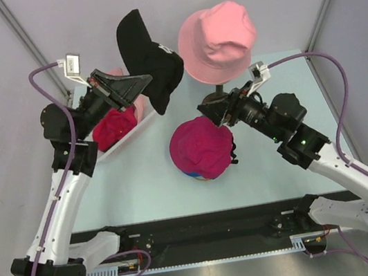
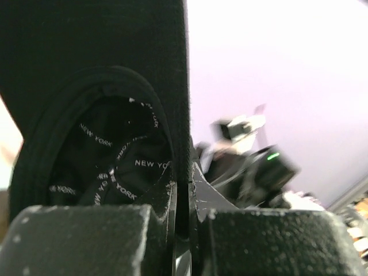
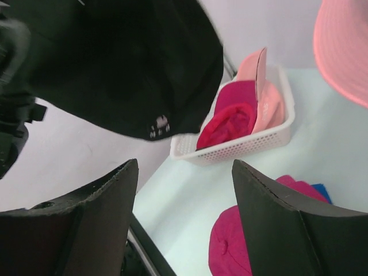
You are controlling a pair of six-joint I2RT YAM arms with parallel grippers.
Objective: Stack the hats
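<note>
A black cap (image 1: 150, 59) with "New York" lining hangs in the air at the back left. My left gripper (image 1: 143, 81) is shut on the rim of its crown, and the cap's inside (image 2: 103, 115) fills that wrist view. At the table's middle a magenta cap (image 1: 202, 148) lies on top of a blue one (image 1: 193, 176). My right gripper (image 1: 206, 110) hovers just behind that pile with nothing between its open fingers (image 3: 185, 164). In its wrist view the black cap (image 3: 126, 63) hangs above and the magenta cap (image 3: 241, 241) lies below.
A salmon-pink bucket hat (image 1: 217, 40) sits on a dark stand (image 1: 219, 92) at the back centre. A white slatted basket (image 3: 241, 146) at the left holds a magenta cap (image 3: 230, 118) and a light-pink cap (image 3: 270, 98). Grey walls close in the back and sides.
</note>
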